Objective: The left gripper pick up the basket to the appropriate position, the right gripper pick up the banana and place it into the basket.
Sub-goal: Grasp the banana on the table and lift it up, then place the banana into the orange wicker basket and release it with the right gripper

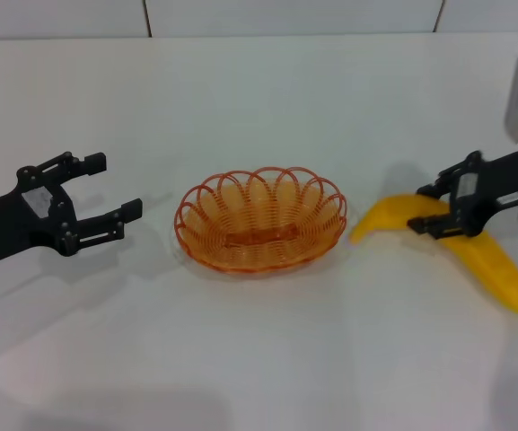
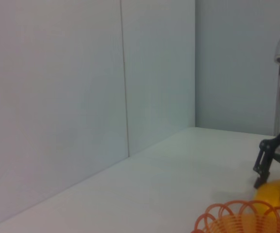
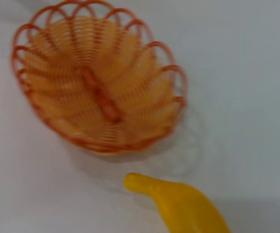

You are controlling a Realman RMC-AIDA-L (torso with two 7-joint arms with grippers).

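Head view, basket [image 1: 260, 220] empty, banana [image 1: 474, 247] beside it under right hand [image 1: 429, 208]

Plain white table [image 1: 259, 108], pretty much bare apart from two things sitting on it. The orange wire basket [image 1: 260, 218] sits about in the middle, flat on the surface with nothing in it. The yellow banana [image 1: 460, 244] lies on the table just off to the basket's right, one end pointing toward the basket, not touching it. A pale wall runs along the table's far edge.
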